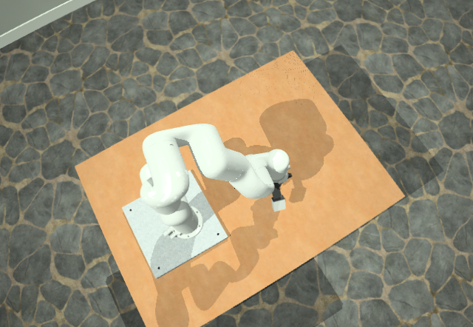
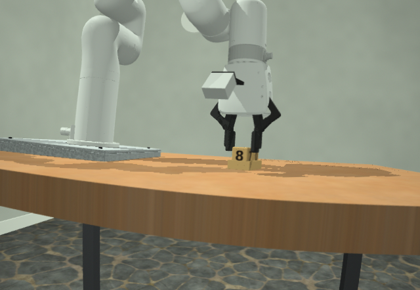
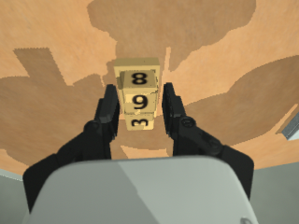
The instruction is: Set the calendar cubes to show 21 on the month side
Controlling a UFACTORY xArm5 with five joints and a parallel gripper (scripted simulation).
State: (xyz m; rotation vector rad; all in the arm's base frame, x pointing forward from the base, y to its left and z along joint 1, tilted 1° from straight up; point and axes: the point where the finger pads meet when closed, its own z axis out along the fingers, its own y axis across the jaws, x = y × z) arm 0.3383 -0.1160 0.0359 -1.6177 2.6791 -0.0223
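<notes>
The small tan tray rests on the table, with two tan cubes at it. In the wrist view the farther cube shows an 8; the nearer cube shows a 9 and, on its near side, a 3 turned sideways. An 8 also faces the exterior view. The cubes' bottoms and the month's name are hidden. My gripper is open, pointing down, its fingers on either side of the cubes with a gap on each side in the wrist view. In the top view the arm hides tray and cubes.
The wooden table carries the arm's grey base plate, to the left of the tray in the exterior view. The white wrist camera housing sticks out from the gripper's side. Arm shadows cross the table.
</notes>
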